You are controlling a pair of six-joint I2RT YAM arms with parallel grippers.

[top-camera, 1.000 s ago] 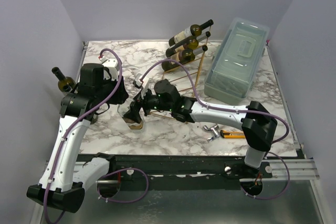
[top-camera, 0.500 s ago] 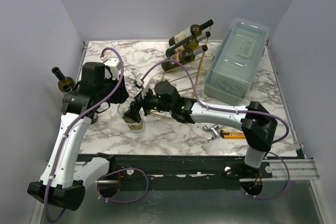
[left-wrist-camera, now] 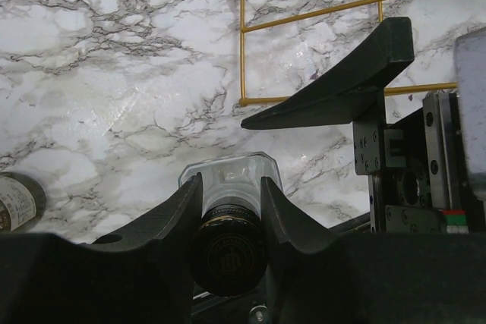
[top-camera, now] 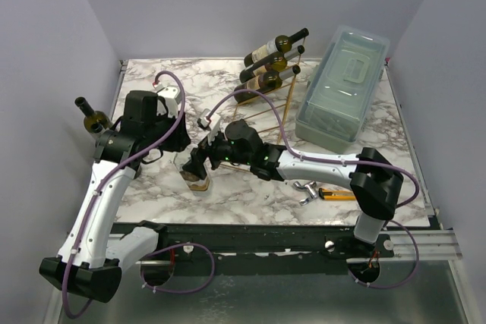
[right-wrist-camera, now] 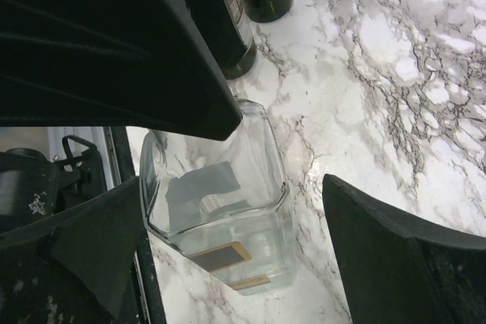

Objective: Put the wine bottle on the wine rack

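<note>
Both arms nudged right, bottle held short of the rack

Since a second ago my left wrist and my right jaws (right-wrist-camera: 231, 184) have edged slightly rightward. One marble counter (top-camera: 250, 195) carries everything. One pale blue-grey box (top-camera: 342, 85) sits at the back right. One gold wire wine rack (left-wrist-camera: 242, 36) stands beside it at the back middle, with three racked bottles (top-camera: 262, 68) lying on it. Two spare bottles show their necks behind my left arm. The wine bottle (left-wrist-camera: 228, 256), the sixth in all, stands upright at the front left, well apart from the rack. My left jaws (left-wrist-camera: 230, 187) are clamped on its top. Just below it is the bottle's clear glass body (right-wrist-camera: 220, 210). My right jaws straddle the bottle's body, spread wide, with a gap showing at one finger. Smallest are one metal clip (top-camera: 307, 190) and one yellow-and-black cutter (top-camera: 334, 193), lying near my right arm.
</note>
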